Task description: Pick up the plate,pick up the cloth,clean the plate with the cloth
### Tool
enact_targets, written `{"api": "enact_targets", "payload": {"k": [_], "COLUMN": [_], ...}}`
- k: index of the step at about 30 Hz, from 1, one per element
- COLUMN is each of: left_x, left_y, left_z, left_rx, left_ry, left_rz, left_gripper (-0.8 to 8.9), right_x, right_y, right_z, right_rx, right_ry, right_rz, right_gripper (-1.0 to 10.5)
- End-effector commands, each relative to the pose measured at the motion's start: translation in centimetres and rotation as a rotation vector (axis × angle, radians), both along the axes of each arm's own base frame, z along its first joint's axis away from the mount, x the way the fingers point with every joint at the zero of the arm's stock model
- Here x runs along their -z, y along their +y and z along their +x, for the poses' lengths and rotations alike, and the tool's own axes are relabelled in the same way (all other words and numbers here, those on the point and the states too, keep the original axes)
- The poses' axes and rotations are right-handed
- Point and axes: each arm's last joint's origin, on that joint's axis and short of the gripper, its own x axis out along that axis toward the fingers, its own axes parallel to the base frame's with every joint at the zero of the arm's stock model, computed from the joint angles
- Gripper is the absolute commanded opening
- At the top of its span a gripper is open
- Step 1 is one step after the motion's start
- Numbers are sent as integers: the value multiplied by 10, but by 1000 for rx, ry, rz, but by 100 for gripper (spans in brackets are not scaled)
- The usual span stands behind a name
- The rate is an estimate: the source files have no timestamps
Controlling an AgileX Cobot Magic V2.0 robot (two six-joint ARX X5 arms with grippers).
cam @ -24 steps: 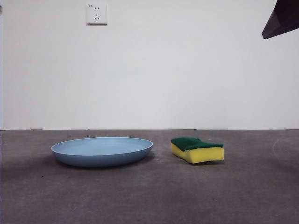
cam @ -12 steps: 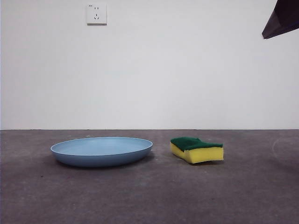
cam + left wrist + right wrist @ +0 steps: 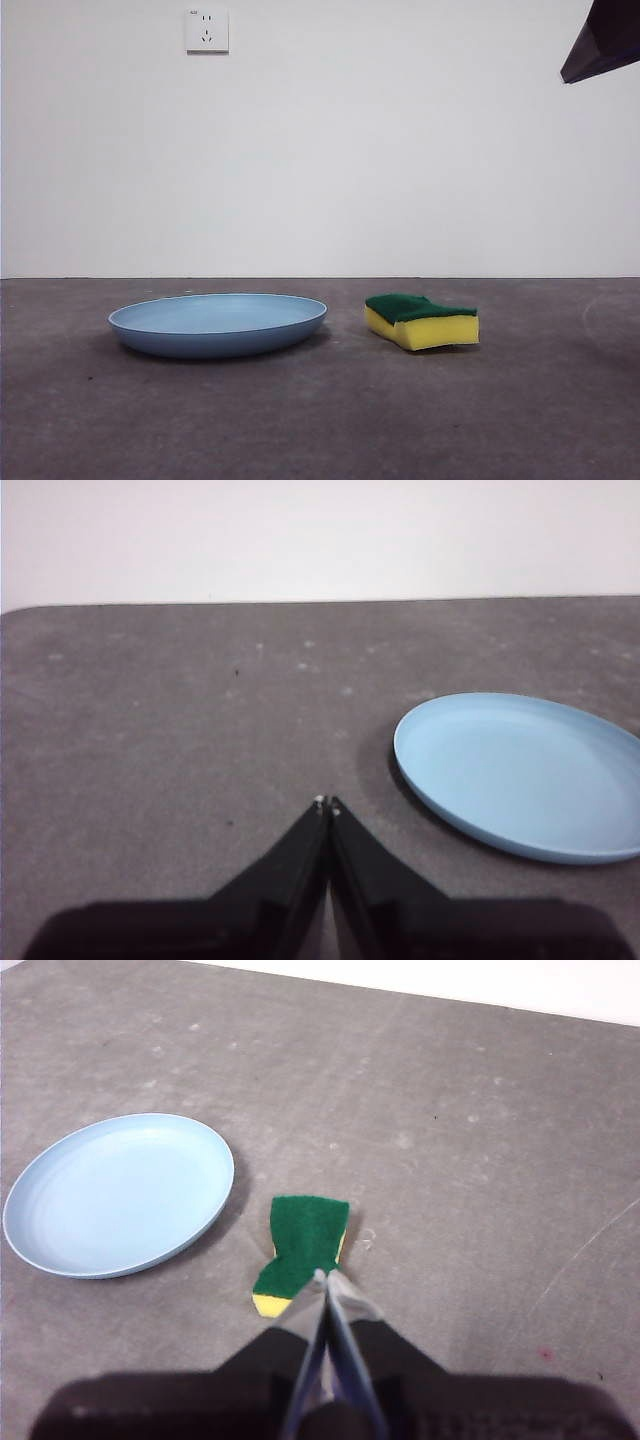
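Observation:
The light-blue plate (image 3: pixel 218 323) lies flat on the grey table, left of centre in the front view. It also shows in the left wrist view (image 3: pixel 520 772) and the right wrist view (image 3: pixel 118 1192). The cloth, a yellow sponge with a dark green top (image 3: pixel 422 320), lies just right of the plate, green side up (image 3: pixel 300 1238). My left gripper (image 3: pixel 327 803) is shut and empty, above bare table beside the plate. My right gripper (image 3: pixel 326 1277) is shut and empty, high above the sponge. One black arm tip (image 3: pixel 603 42) shows at the top right corner.
A white wall with a socket (image 3: pixel 207 30) stands behind the table. The table's grey surface (image 3: pixel 330 420) stretches in front of the plate and sponge. A faint curved scratch (image 3: pixel 585 1245) marks the table on the sponge's far side from the plate.

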Motion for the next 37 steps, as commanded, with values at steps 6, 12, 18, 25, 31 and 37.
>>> {"api": "enact_targets", "payload": {"k": [6, 12, 18, 25, 31, 37], "left_x": [8, 7, 7, 7, 7, 7], "left_y": [1, 1, 1, 1, 1, 1], "left_z": [0, 0, 0, 0, 0, 0], "left_rx": [-8, -9, -9, -9, -9, -9], "left_ry": [45, 40, 39, 39, 39, 39], "left_rz": [5, 4, 4, 4, 4, 4], "left_gripper": [-3, -3, -3, -3, -3, -3], "right_x": [0, 0, 0, 0, -1, -10], "right_y": [0, 0, 0, 0, -2, -20], "right_z": [0, 0, 0, 0, -2, -11], "right_rx": [5, 6, 6, 5, 1, 57], "right_ry": [-6, -6, -6, -6, -10, -97], "right_rz": [9, 9, 10, 9, -1, -39], "right_gripper": [2, 2, 2, 2, 2, 2]}}
